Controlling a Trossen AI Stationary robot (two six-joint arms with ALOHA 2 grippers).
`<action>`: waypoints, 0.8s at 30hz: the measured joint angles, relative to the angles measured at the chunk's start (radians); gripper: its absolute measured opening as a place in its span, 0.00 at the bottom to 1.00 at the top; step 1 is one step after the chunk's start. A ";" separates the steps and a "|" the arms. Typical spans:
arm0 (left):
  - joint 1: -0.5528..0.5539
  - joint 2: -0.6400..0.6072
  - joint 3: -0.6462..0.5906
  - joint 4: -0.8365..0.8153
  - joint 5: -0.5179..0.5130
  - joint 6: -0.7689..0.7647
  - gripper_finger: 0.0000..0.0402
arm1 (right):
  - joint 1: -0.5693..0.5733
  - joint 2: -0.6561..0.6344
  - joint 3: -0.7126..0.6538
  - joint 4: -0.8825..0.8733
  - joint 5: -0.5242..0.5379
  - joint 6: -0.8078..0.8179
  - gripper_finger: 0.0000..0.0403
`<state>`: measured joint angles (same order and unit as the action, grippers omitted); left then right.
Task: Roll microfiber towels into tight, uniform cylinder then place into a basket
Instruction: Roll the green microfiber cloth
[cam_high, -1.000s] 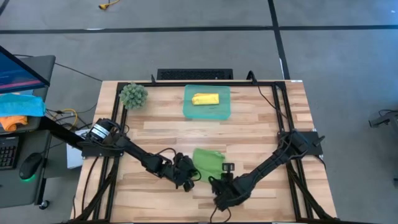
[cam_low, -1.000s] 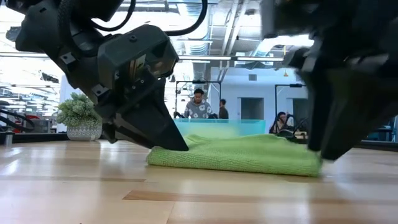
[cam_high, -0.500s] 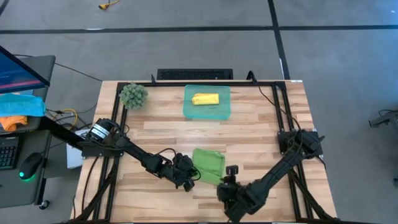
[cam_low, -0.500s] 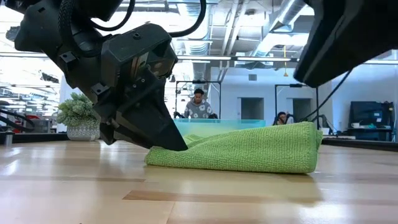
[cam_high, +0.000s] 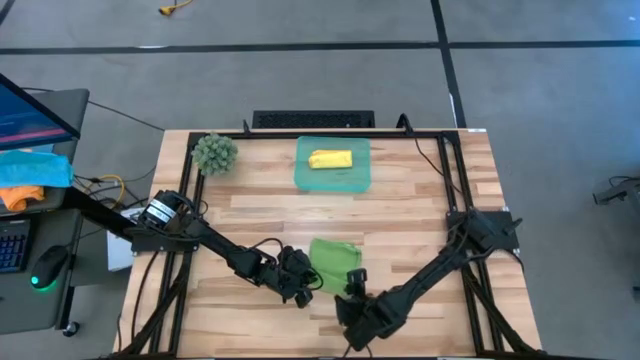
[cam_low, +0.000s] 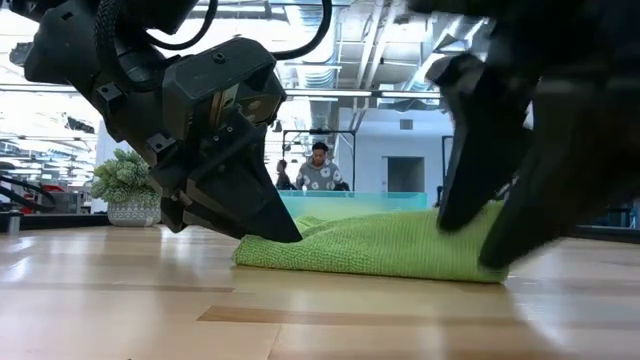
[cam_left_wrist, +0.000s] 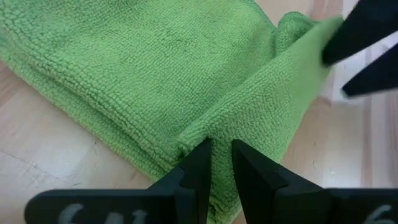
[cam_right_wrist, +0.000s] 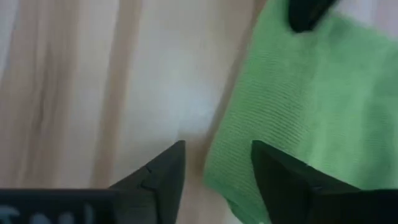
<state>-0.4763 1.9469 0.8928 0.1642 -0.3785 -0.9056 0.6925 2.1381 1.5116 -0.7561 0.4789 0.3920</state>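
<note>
The right gripper, lifted clear a moment ago, has dropped back to the green towel, fingers apart astride its near corner. The left gripper stays clamped on the towel's left edge (a small pinched fold). Farther off, the yellow towel lies rolled in the basket.

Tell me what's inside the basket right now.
The basket holds one rolled yellow towel, lying toward its far side. The rest of its floor looks bare. What is beneath the roll is covered.
</note>
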 joint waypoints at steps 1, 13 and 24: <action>0.000 0.000 0.000 0.000 0.001 0.005 0.15 | -0.007 0.010 0.002 0.006 -0.009 0.000 0.54; 0.000 0.000 0.000 0.001 0.001 0.010 0.15 | -0.041 0.009 -0.006 -0.072 -0.003 0.131 0.59; 0.000 0.000 0.000 0.001 0.002 0.050 0.15 | -0.062 0.004 -0.056 0.012 -0.058 0.178 0.41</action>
<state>-0.4763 1.9469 0.8925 0.1650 -0.3764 -0.8558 0.6304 2.1418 1.4560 -0.7440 0.4214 0.5695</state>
